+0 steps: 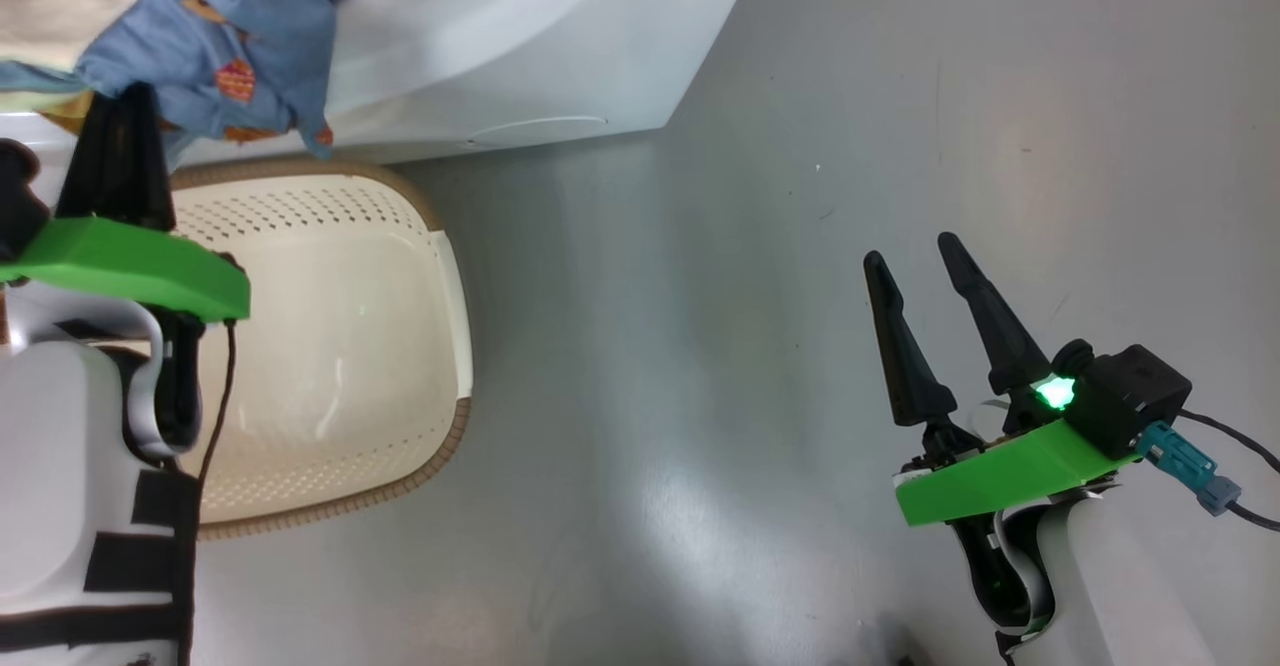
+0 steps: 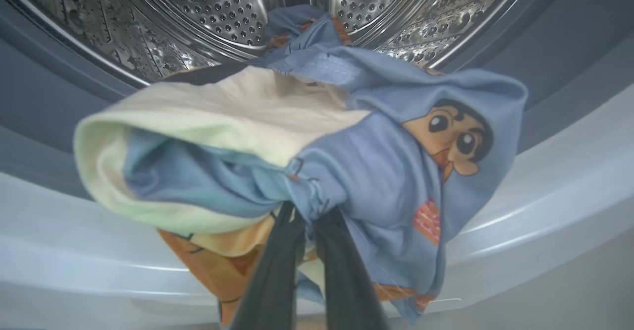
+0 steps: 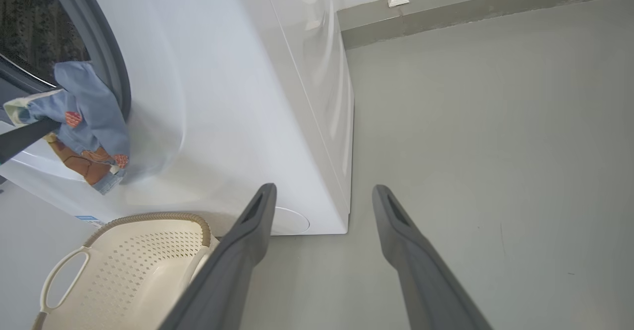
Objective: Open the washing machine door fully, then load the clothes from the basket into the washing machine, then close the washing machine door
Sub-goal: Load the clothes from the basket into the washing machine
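Bright, even overhead light; soft glare on floor (image 1: 700, 506) and drum (image 2: 213, 3); slight blur on clothes (image 2: 376, 171); wide-angle bending at wrist-view edges.

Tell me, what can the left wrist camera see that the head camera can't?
Left wrist view: the shiny steel drum full of holes, and a cartoon face on the clothes. Head view: the basket, the open right gripper and the grey floor. Both: the left gripper shut on the clothes, right at the washing machine opening.
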Controlling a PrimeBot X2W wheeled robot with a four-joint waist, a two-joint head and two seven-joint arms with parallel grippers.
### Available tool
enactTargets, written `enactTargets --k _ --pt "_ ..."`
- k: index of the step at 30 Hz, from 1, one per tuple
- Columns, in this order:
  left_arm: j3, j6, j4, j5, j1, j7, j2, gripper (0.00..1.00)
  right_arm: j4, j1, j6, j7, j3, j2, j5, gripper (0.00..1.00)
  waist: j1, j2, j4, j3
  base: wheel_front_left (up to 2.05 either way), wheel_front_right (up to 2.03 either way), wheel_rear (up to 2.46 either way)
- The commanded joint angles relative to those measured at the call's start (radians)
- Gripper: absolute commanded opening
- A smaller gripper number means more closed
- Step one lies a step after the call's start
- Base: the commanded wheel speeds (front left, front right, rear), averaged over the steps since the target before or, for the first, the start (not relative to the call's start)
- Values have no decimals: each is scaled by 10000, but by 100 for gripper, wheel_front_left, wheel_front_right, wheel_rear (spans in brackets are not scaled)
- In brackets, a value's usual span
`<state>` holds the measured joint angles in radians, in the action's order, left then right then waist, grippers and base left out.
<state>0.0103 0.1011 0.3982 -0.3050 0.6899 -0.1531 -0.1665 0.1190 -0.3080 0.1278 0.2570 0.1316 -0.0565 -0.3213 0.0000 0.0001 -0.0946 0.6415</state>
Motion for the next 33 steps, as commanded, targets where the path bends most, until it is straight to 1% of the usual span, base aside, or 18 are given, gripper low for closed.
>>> enactTargets --k 1,9,15,18,22,33 --pt "-196 -82 -469 170 -257 33 -431 0 -156 296 29 48 222 62 -150 100 0 -1 28 -77 0 0 0" --pt "-93 -261 -1570 290 -179 199 -566 0 -100 383 29 48 269 62 -227 100 0 -1 -6 -321 0 0 0" --pt "-91 -318 -1748 283 482 479 -755 0 -136 388 29 48 346 62 -238 100 0 -1 -132 -325 0 0 0" --pt "33 -267 -1614 328 1010 598 -857 0 -148 379 29 48 355 62 -230 100 0 -1 -191 -239 0 0 0" --pt "156 -219 -1099 369 1993 756 -1008 0 -187 333 29 48 384 62 -238 100 0 -1 -312 41 0 0 0" --pt "241 -74 211 280 3864 659 -1380 0 -298 179 29 48 368 62 -317 100 0 -1 -469 863 0 0 0"
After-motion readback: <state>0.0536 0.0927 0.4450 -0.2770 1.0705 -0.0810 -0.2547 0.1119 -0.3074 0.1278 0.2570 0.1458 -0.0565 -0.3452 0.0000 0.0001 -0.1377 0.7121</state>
